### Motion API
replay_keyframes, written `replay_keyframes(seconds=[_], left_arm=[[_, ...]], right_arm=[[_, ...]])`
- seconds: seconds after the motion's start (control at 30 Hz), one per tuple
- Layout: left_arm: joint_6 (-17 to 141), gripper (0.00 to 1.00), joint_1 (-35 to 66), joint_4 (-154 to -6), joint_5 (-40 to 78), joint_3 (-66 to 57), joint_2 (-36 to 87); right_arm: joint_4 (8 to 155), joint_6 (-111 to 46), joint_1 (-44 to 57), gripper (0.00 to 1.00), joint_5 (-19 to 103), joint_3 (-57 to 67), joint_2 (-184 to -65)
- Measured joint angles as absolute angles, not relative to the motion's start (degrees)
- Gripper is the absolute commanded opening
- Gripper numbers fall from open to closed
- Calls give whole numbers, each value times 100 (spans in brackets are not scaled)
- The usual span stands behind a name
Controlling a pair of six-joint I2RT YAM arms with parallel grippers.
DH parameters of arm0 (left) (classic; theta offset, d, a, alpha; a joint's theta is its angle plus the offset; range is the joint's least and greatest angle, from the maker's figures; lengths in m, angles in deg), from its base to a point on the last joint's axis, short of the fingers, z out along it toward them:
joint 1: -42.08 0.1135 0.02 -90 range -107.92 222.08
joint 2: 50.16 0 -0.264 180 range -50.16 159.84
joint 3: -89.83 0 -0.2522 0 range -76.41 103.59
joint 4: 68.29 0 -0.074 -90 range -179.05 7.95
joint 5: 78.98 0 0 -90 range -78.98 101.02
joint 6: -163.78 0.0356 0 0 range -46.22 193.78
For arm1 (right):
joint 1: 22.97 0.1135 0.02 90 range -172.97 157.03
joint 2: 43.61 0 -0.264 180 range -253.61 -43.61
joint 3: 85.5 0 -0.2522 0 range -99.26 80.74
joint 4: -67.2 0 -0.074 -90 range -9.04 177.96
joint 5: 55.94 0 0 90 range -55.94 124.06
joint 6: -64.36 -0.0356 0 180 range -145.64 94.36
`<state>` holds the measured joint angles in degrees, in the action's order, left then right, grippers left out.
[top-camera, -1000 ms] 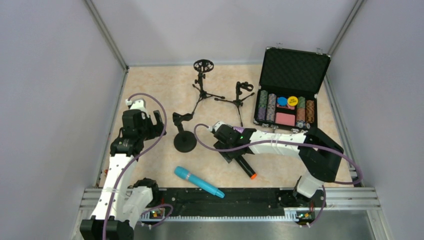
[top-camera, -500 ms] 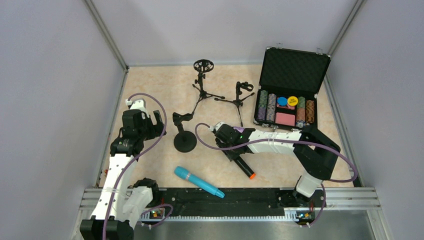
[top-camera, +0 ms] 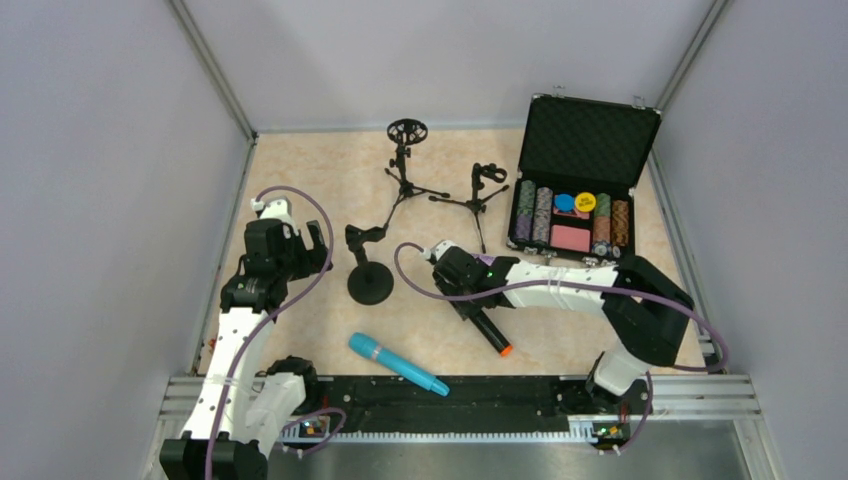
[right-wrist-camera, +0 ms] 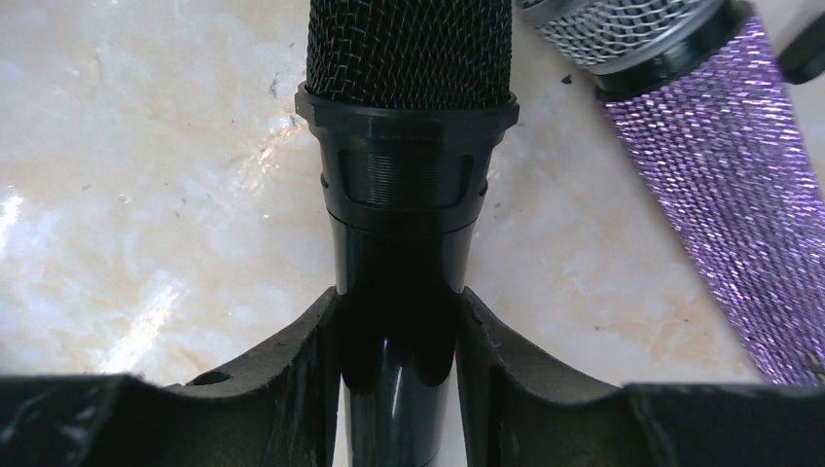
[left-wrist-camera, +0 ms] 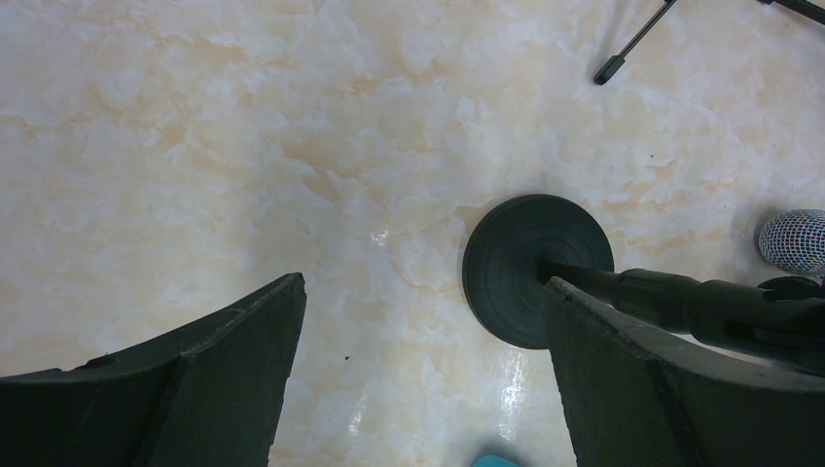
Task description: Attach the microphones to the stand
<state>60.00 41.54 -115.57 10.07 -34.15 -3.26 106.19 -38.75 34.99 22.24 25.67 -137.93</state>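
The black microphone [top-camera: 490, 333] with an orange end ring lies on the table; its mesh head and body show in the right wrist view [right-wrist-camera: 409, 175]. My right gripper [top-camera: 468, 292] [right-wrist-camera: 399, 360] is shut on its body, a finger on each side. The purple glitter microphone [right-wrist-camera: 725, 185] lies just right of it, hidden under my wrist in the top view; its silver grille shows in the left wrist view [left-wrist-camera: 793, 240]. The cyan microphone [top-camera: 398, 363] lies near the front edge. The round-base stand [top-camera: 369, 282] [left-wrist-camera: 535, 268] is between the arms. My left gripper [top-camera: 300, 250] [left-wrist-camera: 423, 379] is open and empty above the table.
Two tripod stands stand at the back: one with a ring mount [top-camera: 407, 131], one with a clip [top-camera: 484, 175]. An open black case of poker chips [top-camera: 585, 135] sits at the back right. Grey walls close the sides and back.
My right gripper has closed on the black microphone, whose orange end stays in place. The left arm has not moved.
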Motion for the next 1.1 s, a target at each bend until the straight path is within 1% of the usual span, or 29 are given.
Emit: replay_keyframes(seconds=[0.37, 0.57, 0.87, 1.1], left_arm=[[6000, 95, 4154, -11557, 1009, -3415, -329], [6002, 96, 4154, -11557, 1009, -3415, -379], [6005, 95, 4154, -11555, 992, -3415, -396], [6024, 96, 4154, -11544, 922, -3415, -576]], right_arm=[[10383, -3883, 3499, 0, 2069, 2646, -12503], [10217, -3872, 3499, 0, 2082, 2777, -12060], [9559, -3717, 3499, 0, 2723, 3065, -11415], [8654, -3654, 3499, 0, 3138, 3402, -10989]])
